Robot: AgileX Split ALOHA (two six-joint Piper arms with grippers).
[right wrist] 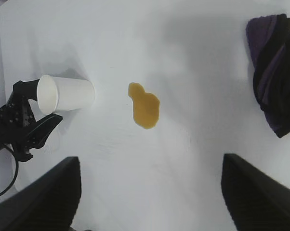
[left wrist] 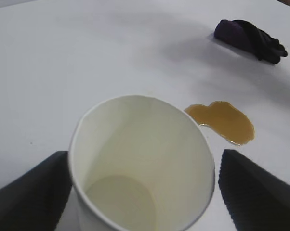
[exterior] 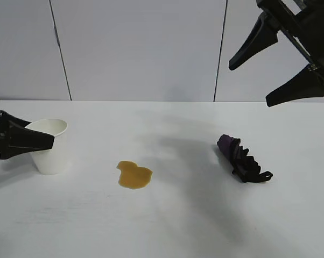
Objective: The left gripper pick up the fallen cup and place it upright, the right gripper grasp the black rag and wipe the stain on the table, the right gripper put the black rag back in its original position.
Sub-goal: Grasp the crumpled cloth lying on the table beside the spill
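The white paper cup [exterior: 50, 146] stands upright on the table [exterior: 178, 226] at the left. My left gripper [exterior: 49, 138] reaches in from the left edge, open, one finger on each side of the cup. In the left wrist view a strip of table shows between the cup [left wrist: 140, 163] and one finger [left wrist: 251, 187]. The amber stain [exterior: 134, 175] lies just right of the cup. The black rag [exterior: 241, 157] lies bunched at the right. My right gripper [exterior: 251, 85] hangs open high above the rag, holding nothing.
Grey wall panels [exterior: 140, 48] stand behind the table's far edge. In the right wrist view the left arm's cable [right wrist: 5, 185] hangs off the table's edge near the cup [right wrist: 68, 94]. Bare tabletop lies between the stain [right wrist: 145, 106] and the rag [right wrist: 275, 72].
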